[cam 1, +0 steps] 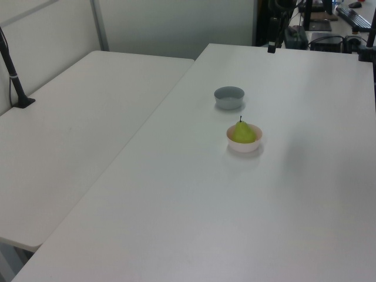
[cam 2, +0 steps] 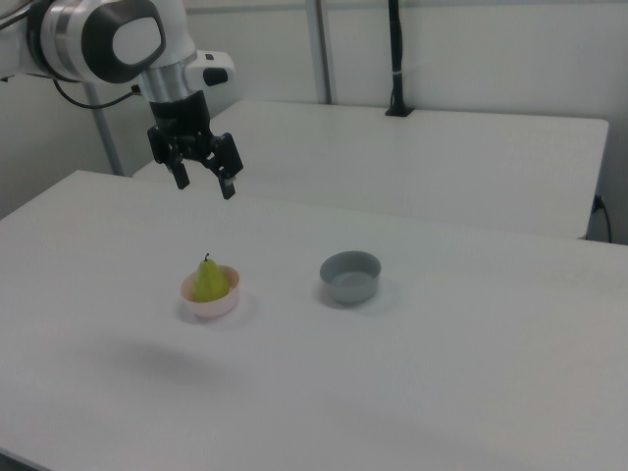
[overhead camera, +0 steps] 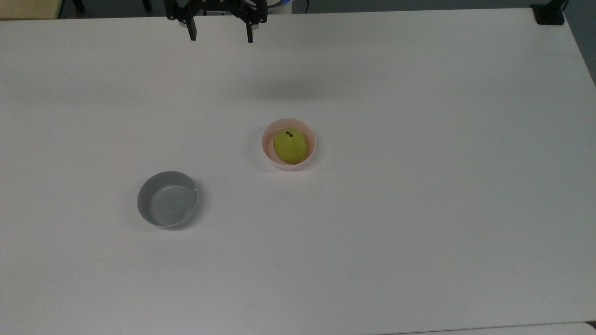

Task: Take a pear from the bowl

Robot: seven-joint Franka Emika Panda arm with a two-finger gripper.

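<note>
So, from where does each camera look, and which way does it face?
Top view: high above the table, looking down; gripper open at the top edge.
Left view: at one end of the table, looking along it past the pear in the pink bowl and the grey bowl.
Right view: from the table's side, lower; shows the arm and gripper raised above the table, behind the pear.
All three share the pear and both bowls.
</note>
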